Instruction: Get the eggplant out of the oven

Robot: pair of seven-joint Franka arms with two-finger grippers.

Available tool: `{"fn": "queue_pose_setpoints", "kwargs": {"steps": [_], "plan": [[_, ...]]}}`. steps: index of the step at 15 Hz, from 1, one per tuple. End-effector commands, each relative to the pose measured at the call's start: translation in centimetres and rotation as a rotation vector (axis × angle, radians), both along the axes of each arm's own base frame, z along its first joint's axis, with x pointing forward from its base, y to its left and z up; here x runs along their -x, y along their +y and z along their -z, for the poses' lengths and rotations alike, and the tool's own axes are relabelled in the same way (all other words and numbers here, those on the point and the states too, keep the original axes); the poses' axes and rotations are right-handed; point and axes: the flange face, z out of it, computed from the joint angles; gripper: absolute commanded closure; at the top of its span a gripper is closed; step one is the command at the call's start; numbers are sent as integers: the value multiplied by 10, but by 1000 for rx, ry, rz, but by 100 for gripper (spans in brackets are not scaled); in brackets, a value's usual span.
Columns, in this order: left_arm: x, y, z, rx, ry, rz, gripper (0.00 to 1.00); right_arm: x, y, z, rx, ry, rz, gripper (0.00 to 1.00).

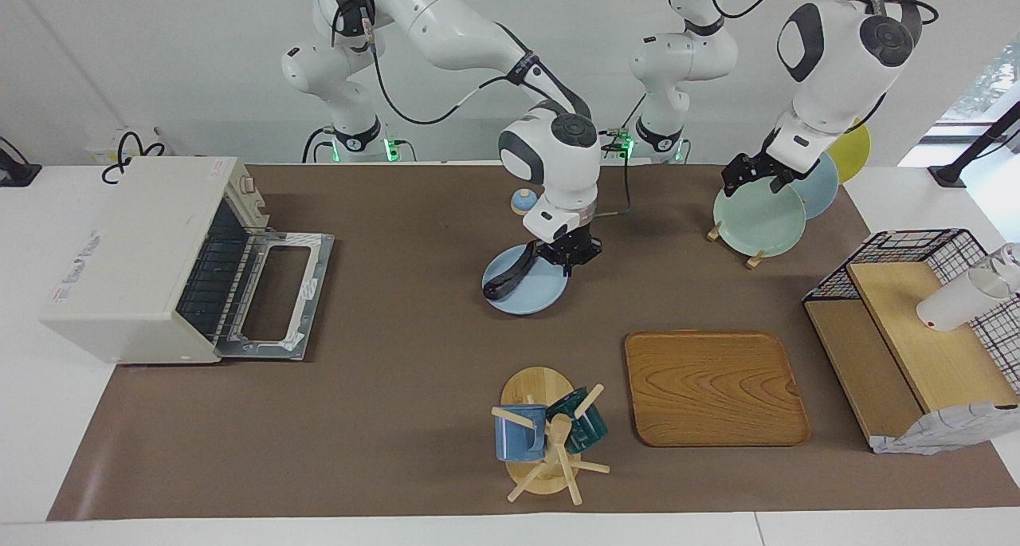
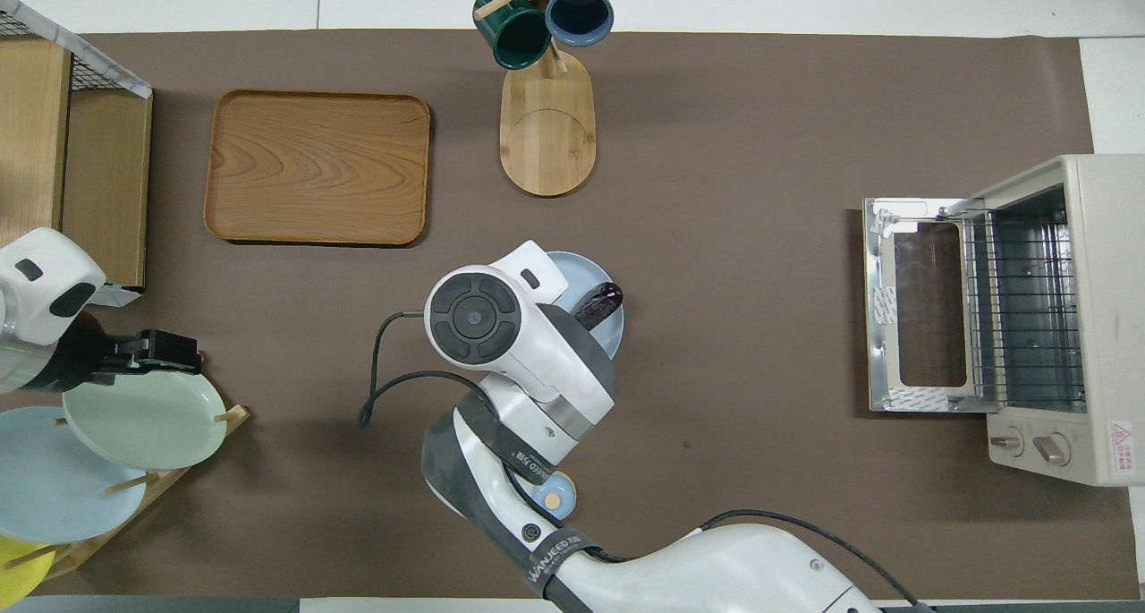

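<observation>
Two views. Facing view: right tool (image 1: 568, 261) clamped on a blue plate (image 1: 526, 291) carrying the eggplant (image 1: 507, 276), mid-bench, well clear of the open oven (image 1: 143, 259). Left tool (image 1: 749, 173), spread wide, waits over the plate rack (green plate foremost). Overhead view: eggplant (image 2: 597, 303) lies slantwise, pointing ovenward.

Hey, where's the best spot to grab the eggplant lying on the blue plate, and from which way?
Grip the eggplant around its middle, coming straight down with the fingers across its slim width. It lies flat on the plate, long and slightly curved, so the middle should balance best. The right claw pinches the plate's rim beside one end, so avoid that end.
</observation>
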Motion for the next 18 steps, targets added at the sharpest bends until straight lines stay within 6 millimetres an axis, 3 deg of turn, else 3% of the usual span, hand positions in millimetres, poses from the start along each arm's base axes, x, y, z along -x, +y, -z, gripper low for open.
{"fn": "queue_pose_setpoints", "kwargs": {"steps": [1,2,3,6,7,9,10,11,14,16,18], "plan": [[18,15,19,0,-33,-24,0,-30,-22,-19,-41,-36,23,46],[18,17,25,0,-39,-26,0,-40,-32,-33,-43,-51,6,38],[18,18,29,0,-44,-30,0,-45,-43,-39,-29,-48,-15,37],[20,12,39,-1,-36,-20,0,-69,-111,-83,12,-15,-27,38],[18,12,40,-1,-40,-19,0,-71,-139,-90,44,23,-54,50],[15,2,46,0,-53,4,0,-79,-219,-83,98,105,-85,80],[11,-21,52,4,-78,50,0,-80,-260,-73,106,138,-64,90],[6,-41,58,12,-96,80,0,-77,-289,-62,126,169,-56,100],[12,-106,56,47,-118,173,0,-51,-338,-27,272,216,-82,100],[23,-157,54,62,-148,240,0,-42,-388,-4,288,240,-54,100],[34,-217,74,102,-153,278,0,-33,-413,19,282,256,-53,100]]}}
